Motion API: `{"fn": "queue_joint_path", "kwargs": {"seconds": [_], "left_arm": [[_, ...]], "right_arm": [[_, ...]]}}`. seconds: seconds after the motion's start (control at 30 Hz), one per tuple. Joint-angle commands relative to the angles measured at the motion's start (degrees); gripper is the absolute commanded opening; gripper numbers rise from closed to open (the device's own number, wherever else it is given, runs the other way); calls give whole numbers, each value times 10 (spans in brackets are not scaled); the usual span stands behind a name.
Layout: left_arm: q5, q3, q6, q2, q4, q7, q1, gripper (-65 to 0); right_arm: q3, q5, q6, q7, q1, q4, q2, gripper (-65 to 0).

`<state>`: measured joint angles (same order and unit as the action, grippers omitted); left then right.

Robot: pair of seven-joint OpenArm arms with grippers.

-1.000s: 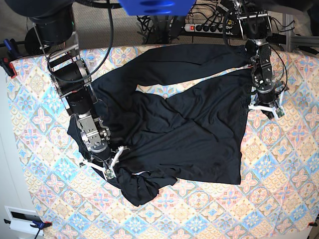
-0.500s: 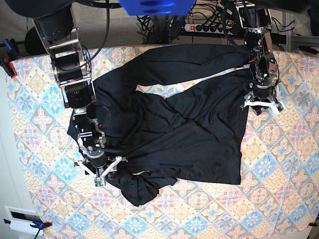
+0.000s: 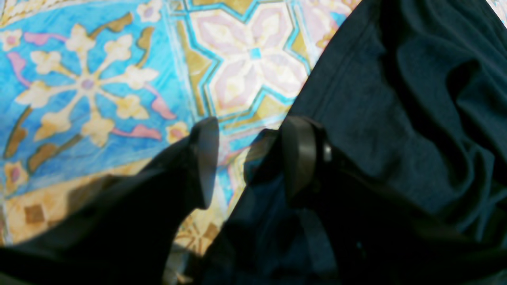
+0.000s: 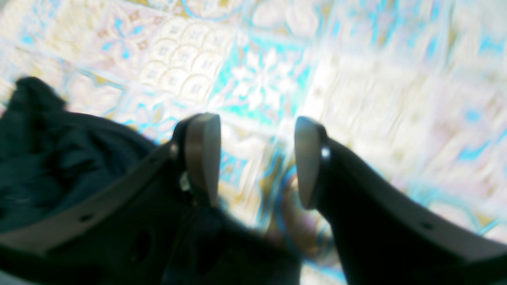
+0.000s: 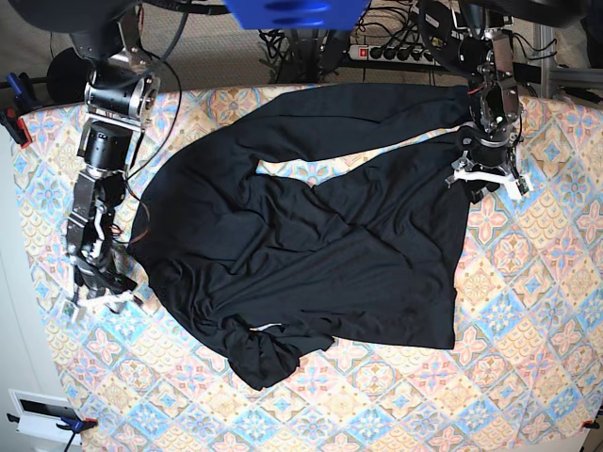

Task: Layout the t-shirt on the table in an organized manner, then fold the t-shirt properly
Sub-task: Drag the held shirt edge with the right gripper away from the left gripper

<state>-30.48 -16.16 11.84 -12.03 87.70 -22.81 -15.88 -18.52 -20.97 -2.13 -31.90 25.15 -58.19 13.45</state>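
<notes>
Shirt sprawl dominates the middle of the table (image 5: 528, 311): we see the black t-shirt (image 5: 320, 235) rumpled, a bunched wad at its 6 o'clock edge and a long fold running toward 1 o'clock. Left gripper (image 3: 249, 158) shows its fingers spread over patterned cloth, nothing between them, one finger at the shirt's hem. Right gripper (image 4: 255, 156) also stands parted and empty above bare cloth, with dark fabric off at 9 o'clock in its blurred view.

Under me spreads the table (image 5: 528, 311) with its pastel diamond-tile cloth; the black t-shirt (image 5: 320, 245) lies rumpled directly on it.
</notes>
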Motion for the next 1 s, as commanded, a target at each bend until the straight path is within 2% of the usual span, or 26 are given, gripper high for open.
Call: {"fn": "queue_joint_path", "kwargs": {"seconds": [0.0,0.17,0.27,0.37,0.53,0.73,0.97], "left_arm": [[0,-1,10,-3,2,-20,-4,-383],[0,-1,10,-1,2,-22,-4,-383],[0,-1,10,-1,2,-22,-4,-383],[0,-1,10,-1,1,-22,-9,-383],[0,-1,10,-1,1,-22,-13,-383],[0,-1,10,-1,1,-22,-21,-383],[-1,-1,10,-1,1,-22,-25,-383]], "right_arm": [[-21,-12,-4,-1,8,-13,22,-364],[-65,-86,-4,-52,-38,-13,46,-364],[-74,-142,-4,-62,-86,-34,62,-364],[-74,-178,-4,-62,-140,-85,64,-364],[-73,-180,-4,-62,-203,-153,63,-364],[-69,-180,-4,-63,-246,-171,62,-364],[1,-180,-4,-77,-248,-198,59,-364]]}}
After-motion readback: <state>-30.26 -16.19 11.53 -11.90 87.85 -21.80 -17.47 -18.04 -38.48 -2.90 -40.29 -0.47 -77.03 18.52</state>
